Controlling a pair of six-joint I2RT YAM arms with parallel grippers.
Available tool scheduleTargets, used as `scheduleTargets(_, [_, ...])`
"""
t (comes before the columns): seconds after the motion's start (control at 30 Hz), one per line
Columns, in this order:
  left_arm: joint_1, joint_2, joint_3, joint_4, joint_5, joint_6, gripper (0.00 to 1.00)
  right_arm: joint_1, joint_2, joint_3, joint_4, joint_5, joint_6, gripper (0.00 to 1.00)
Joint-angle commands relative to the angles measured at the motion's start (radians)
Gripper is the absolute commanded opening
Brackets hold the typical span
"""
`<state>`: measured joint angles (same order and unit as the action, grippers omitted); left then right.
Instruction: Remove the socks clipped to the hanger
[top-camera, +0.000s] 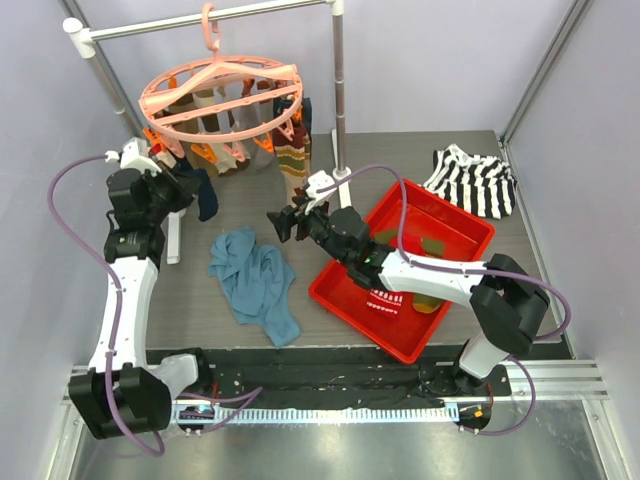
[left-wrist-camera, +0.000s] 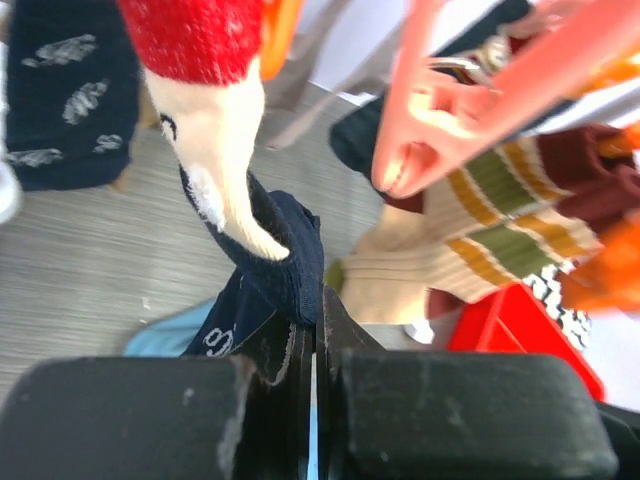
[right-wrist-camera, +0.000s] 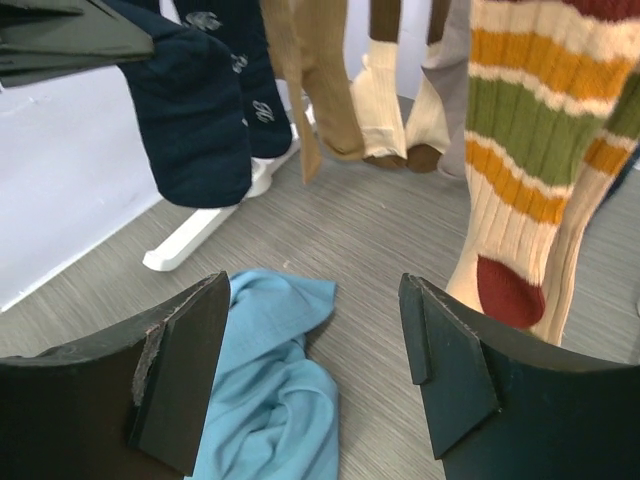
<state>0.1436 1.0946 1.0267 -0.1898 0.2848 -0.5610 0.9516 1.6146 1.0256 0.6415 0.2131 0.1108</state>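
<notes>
The left gripper (left-wrist-camera: 315, 365) is pressed together on a navy sock (left-wrist-camera: 285, 265) above its toe end, low in the middle of the left wrist view. The fabric bunches right at the fingertips, so the bite looks shallow. In my judgement a hard pull could slip the cloth out of the pinch and leave the sock on its clip. A red-and-white sock (left-wrist-camera: 205, 90) hangs against the navy one from above, and a downward tug could drag it along or snag it. A pink clip (left-wrist-camera: 425, 120) sits close at the upper right; which clip holds the navy sock cannot be seen here.

The right gripper (right-wrist-camera: 312, 350) is spread wide and holds nothing. It hovers well above the counter (right-wrist-camera: 380, 240), with a blue cloth (right-wrist-camera: 270, 400) under the finger at the left of the frame and a striped sock (right-wrist-camera: 530, 170) just beside the other finger. Closing from here would catch only air.

In the overhead view the hanger (top-camera: 222, 88) hangs by its hook from the rail (top-camera: 150, 26) at the upper left, with socks around its ring. A one-sided pull by the left gripper could tilt or swing the ring, or even lift the hook off the rail. The red tray (top-camera: 465, 230) lies at the lower right, well apart from the left gripper, so a freed sock may drop short of it.
</notes>
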Motion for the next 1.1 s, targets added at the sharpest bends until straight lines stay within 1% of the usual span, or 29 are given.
scheduleTargets(0.0, [-0.038, -0.058, -0.007, -0.036, 0.066, -0.037, 0.00, 0.039, -0.025, 0.070, 0.029, -0.021, -0.014, 0.77])
scheduleTargets(0.33, [-0.136, -0.111, -0.002, -0.079, 0.100, -0.048, 0.00, 0.101, 0.013, 0.120, 0.047, 0.003, -0.069, 0.80])
scheduleTargets(0.37, [-0.168, -0.111, -0.001, -0.079, 0.106, -0.053, 0.00, 0.102, 0.018, 0.122, 0.055, 0.005, -0.080, 0.80])
scheduleTargets(0.57, [-0.242, -0.117, 0.012, -0.080, 0.100, -0.066, 0.00, 0.108, 0.053, 0.143, 0.078, 0.037, -0.099, 0.81])
scheduleTargets(0.7, [-0.269, -0.117, 0.024, -0.085, 0.102, -0.086, 0.00, 0.118, 0.080, 0.145, 0.106, 0.061, -0.106, 0.82])
scheduleTargets(0.83, [-0.289, -0.116, 0.036, -0.092, 0.103, -0.105, 0.00, 0.128, 0.122, 0.172, 0.122, 0.159, -0.137, 0.82])
scheduleTargets(1.03, [-0.320, -0.107, 0.056, -0.092, 0.099, -0.125, 0.00, 0.138, 0.169, 0.211, 0.141, 0.189, -0.140, 0.83])
scheduleTargets(1.07, [-0.322, -0.104, 0.064, -0.092, 0.103, -0.128, 0.00, 0.136, 0.174, 0.215, 0.144, 0.216, -0.140, 0.84])
